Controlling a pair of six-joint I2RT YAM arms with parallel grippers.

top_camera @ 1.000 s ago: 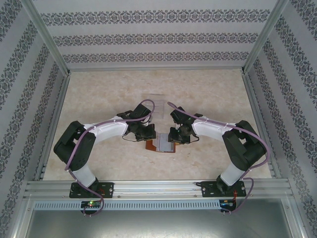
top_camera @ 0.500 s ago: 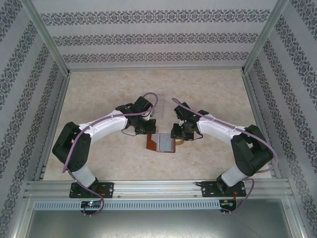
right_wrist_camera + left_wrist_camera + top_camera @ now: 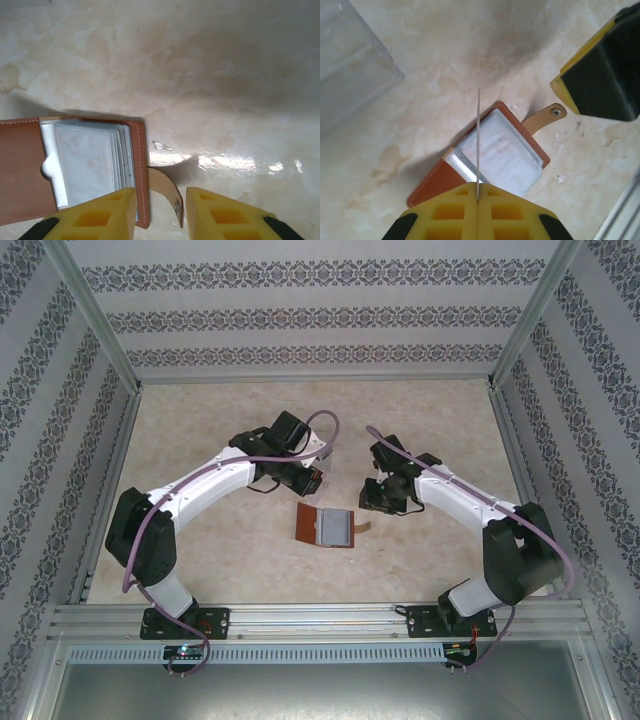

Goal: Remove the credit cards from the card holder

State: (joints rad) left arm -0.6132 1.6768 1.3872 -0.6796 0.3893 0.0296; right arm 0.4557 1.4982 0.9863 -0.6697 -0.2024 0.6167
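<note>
One card point(image 3: 478, 142), pinched edge-on by the left gripper point(image 3: 478, 199), hangs clear above the holder point(image 3: 430, 185); the right gripper point(image 3: 160, 200) gapes just right of it, likely ready to steady.

I see the top camera placed above and behind the arm bases, looking down and forward over the whole worktop point(image 3: 200, 420) from far. Each wrist camera looks along its own jaws, down at a slant, much nearer the surface. The left one meets the credit card point(image 3: 478, 135) in its jaws edge-on. All three views share the card holder point(image 3: 325, 527). The left wrist has the card holder point(image 3: 505, 150) near the centre, and the right wrist has the card holder point(image 3: 75, 170) at lower left.
</note>
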